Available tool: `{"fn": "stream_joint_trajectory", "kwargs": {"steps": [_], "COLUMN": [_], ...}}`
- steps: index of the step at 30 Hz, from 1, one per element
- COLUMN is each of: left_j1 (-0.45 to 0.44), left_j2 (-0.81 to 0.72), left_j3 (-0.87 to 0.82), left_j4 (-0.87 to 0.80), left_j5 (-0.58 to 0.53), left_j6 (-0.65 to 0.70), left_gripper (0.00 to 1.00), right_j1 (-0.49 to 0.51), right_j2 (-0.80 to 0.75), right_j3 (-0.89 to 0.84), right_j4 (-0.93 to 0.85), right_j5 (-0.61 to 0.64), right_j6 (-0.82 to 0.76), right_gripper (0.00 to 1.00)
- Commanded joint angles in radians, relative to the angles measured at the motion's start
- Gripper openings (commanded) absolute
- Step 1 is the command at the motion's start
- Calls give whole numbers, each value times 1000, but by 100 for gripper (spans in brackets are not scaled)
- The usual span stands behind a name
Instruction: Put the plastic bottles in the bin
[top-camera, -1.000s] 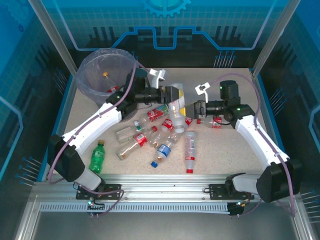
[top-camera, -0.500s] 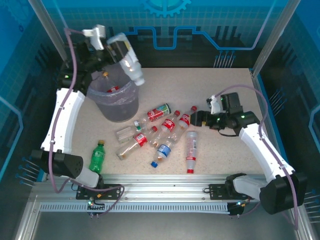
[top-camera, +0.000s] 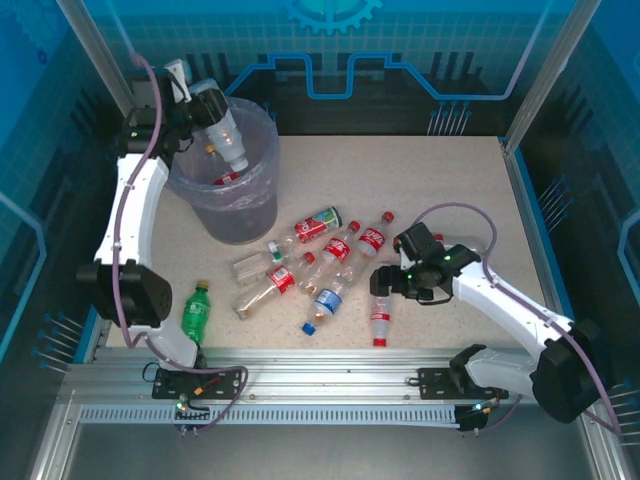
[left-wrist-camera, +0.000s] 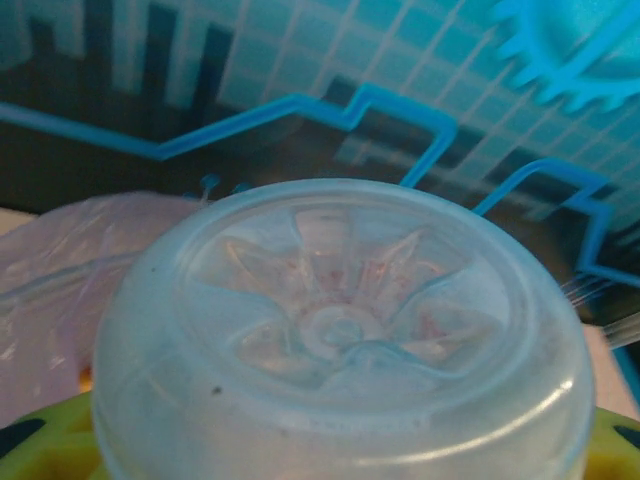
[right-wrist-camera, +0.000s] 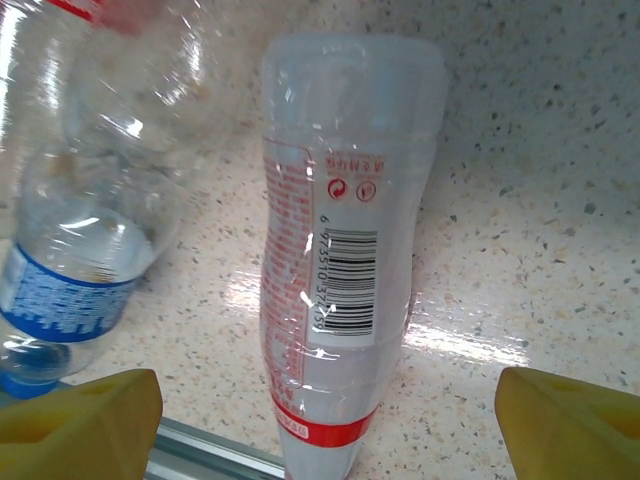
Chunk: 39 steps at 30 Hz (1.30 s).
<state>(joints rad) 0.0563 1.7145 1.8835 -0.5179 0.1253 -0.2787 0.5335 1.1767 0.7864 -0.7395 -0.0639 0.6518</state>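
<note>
Right wrist view looks straight down on a barcode-labelled bottle (right-wrist-camera: 335, 260) lying on its side on the speckled tabletop (right-wrist-camera: 520, 200). My right gripper (right-wrist-camera: 325, 430) is spread wide, its yellow fingertips (right-wrist-camera: 80, 410) flanking the bottle's neck end and touching nothing. A blue-labelled bottle (right-wrist-camera: 70, 270) lies just beside it on the left, so the finger on that side has little room. I judge this bottle empty and therefore very light, with thin walls that dent under a hard squeeze and a smooth round body that will roll or squirt out of a glancing pinch. The best hold looks to be across the straighter labelled midsection, not the tapering neck. From the top external view, it lies at the near side of the scatter, close to the table's front edge, with the red-labelled bottles (top-camera: 335, 245) beyond it and the green bottle (top-camera: 197, 312) well to the left. My left gripper (top-camera: 205, 100) is clamped around the base end of a pale clear bottle (top-camera: 228, 142), tilted cap-down over the lilac-lined bin (top-camera: 245, 210) at the far left. The left wrist view shows that bottle's moulded base between yellow pads (left-wrist-camera: 612, 452).
</note>
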Motion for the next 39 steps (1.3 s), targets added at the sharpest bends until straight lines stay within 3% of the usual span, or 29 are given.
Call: {"fn": "stream_joint_trajectory", "kwargs": {"steps": [1,10,16,23,28,33,39], "left_j1": [1,-31,-46,-47,-46,-47,-53], "left_j2": [16,53,31,10,-8,-49,-171], "left_j3": [-15,-121,-249,-274,-209,-130,-95], "left_j4": [-33,-12,46,51,-6,-62,-95], "left_j5": [-70,-85,-108,-108,-107,-100,-107], "left_j6": [87,110,84,80,106,127,100], "left_gripper": [36,37,39,67,99,99,99], "right_j1": [34,118,120,120,120,122,102], "right_j2": [31,131,143,126,144,142,29], "right_j3": [-49,-154,-175,-185,-202,-201,-104], "right_j4": [37,225,236,226,242,231,104], "right_j5": [64,64,83,99,99,100,139], "right_j6": [61,145,137,124,131,128,65], "right_gripper": [85,75,66,54,55,53,47]}}
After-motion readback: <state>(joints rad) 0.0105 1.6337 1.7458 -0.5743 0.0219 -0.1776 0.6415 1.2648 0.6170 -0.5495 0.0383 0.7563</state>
